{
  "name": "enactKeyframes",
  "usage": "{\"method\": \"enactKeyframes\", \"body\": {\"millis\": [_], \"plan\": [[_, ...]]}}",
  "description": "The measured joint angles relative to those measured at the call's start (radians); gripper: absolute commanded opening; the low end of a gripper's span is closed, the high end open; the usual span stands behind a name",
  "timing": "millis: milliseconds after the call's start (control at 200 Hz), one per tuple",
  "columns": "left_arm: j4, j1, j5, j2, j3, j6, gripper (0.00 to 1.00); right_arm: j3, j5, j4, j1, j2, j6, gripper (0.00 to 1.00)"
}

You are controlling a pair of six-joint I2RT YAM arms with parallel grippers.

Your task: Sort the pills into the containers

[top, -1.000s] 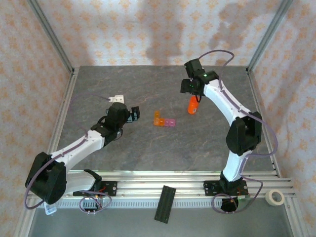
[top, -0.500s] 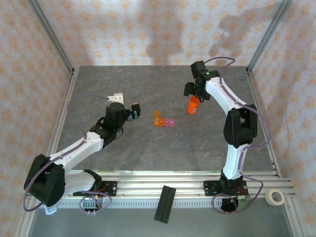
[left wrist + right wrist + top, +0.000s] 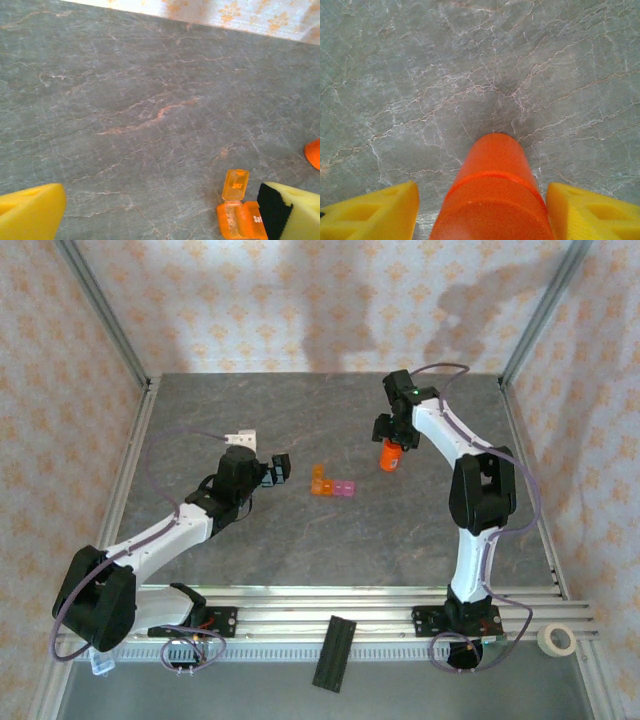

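The containers are a short strip of cells, orange at the left end and pink at the right, in the middle of the grey table. In the left wrist view the orange end cell has its lid flipped up. I cannot make out any pills. My left gripper is open just left of the strip, its yellow fingers wide apart over bare table. My right gripper is over the upright orange bottle. Its fingers straddle the bottle with a small gap on each side.
A small white bracket sits on the left arm's wrist. A black bar rests on the front rail and a tape roll sits at the near right. Metal frame posts and papered walls close in the table.
The right gripper has shifted over the orange bottle and its jaws have narrowed round it. The left gripper has crept slightly towards the strip, still wide open.
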Motion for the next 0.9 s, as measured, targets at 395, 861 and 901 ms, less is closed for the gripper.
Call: {"method": "enactKeyframes", "body": {"millis": [395,861,901], "plan": [[-0.004,0.000,0.047,0.024,0.016,-0.007,1.00,-0.046,0.004,0.026,0.000,0.012,-0.007,0.42],[-0.015,0.000,0.089,0.153,0.129,0.029,1.00,-0.037,-0.054,-0.027,0.000,-0.030,-0.007,0.34],[-0.016,0.000,0.102,0.175,0.146,0.047,1.00,-0.024,-0.071,-0.041,0.000,-0.039,-0.007,0.34]]}}
